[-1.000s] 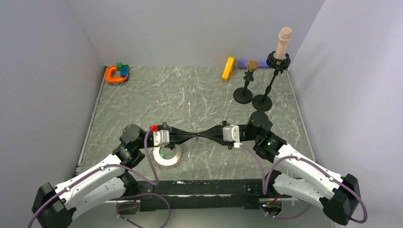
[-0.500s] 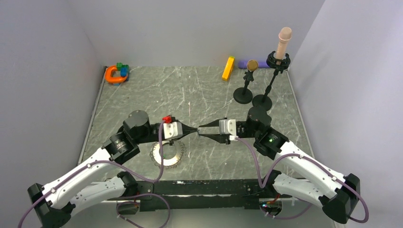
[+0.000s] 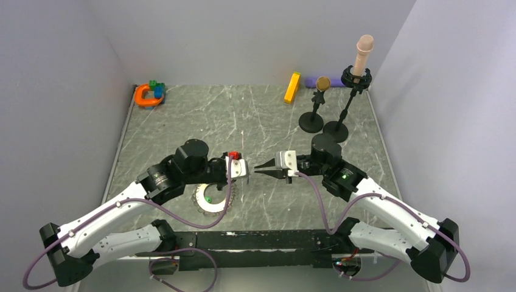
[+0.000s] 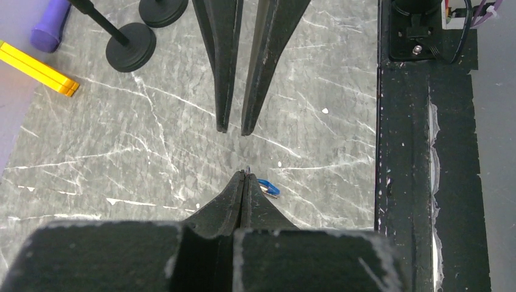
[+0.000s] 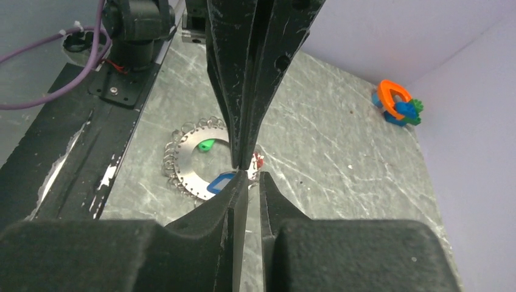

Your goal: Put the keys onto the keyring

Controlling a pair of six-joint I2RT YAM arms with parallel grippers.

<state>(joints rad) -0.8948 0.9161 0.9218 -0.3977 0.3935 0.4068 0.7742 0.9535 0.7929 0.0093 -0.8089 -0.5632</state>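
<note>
Step, judged: pincer-to-pincer key handover, threading not begun.
- State: left pincer (image 3: 248,172) pressed together, sliver at tip, unclear what; blue key (image 4: 268,187) just beside it.
- Opposite, at 3 o'clock: right pincer (image 3: 259,171) slightly spread, empty.
- Flat on surface (image 3: 243,115), 7 o'clock of tips: keyring (image 3: 213,207), green key (image 3: 208,199) in centre.
- Next: fine tip alignment.
- Second ago: tips met; now apart, left arm further toward 3 o'clock.

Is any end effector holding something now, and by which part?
The right end effector holds nothing; its jaws stand slightly apart. The left end effector is shut; whether its tip pinches anything cannot be told.
</note>
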